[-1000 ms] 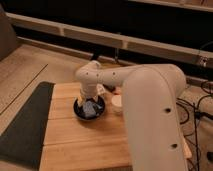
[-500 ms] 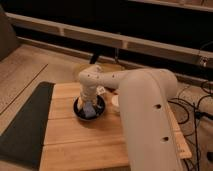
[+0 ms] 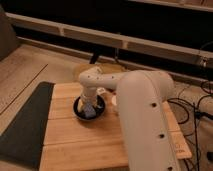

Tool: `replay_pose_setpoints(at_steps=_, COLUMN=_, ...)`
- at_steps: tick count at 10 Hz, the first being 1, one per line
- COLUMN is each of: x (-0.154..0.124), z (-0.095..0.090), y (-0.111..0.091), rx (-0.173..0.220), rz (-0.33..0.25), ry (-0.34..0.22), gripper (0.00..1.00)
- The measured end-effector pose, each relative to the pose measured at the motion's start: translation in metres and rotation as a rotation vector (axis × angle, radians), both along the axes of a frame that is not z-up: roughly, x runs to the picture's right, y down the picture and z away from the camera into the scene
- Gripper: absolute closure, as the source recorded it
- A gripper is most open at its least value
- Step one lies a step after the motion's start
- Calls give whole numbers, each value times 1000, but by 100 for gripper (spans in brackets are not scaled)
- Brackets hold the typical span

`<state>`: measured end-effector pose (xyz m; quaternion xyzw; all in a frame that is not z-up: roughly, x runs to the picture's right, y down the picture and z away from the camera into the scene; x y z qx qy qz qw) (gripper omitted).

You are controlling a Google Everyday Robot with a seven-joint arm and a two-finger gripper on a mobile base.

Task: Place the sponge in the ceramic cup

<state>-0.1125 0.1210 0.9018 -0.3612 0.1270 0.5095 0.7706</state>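
Gripper down in black bowl — sponge seemingly inside.

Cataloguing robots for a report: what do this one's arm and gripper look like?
The arm is thick, rounded, cream-white casing with small dark dots along it. Its gripper, equally pale, is down in the black bowl.

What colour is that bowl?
The bowl is black in the camera view; the gripper is over it.
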Motion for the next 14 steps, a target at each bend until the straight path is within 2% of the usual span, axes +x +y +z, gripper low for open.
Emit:
replay_pose_setpoints(at_steps=4, x=1, z=3, y=-3, rx=6, rz=2, ry=-14, gripper=76)
replay_pose_setpoints(at_steps=5, x=2, z=3, y=-3, rx=4, rz=8, ry=-16, gripper=88)
replay_pose_setpoints(at_steps=7, x=2, z=2, y=-4, rx=5, rz=11, ry=-18, gripper=100)
replay_pose_setpoints(at_steps=8, x=2, z=1, y=-10, rx=18, rz=11, ry=-18, gripper=100)
replay_pose_setpoints(at_steps=10, x=-4, z=-6, y=-45, rx=90, rz=-7, ry=-18, gripper=100)
replay_pose_setpoints(at_steps=12, x=-24, z=-28, y=-87, rx=181, rz=-41, ry=-30, gripper=100)
replay_pose_setpoints(at_steps=14, x=-30, z=-52, y=-117, rx=251, rz=-67, ry=-15, gripper=100)
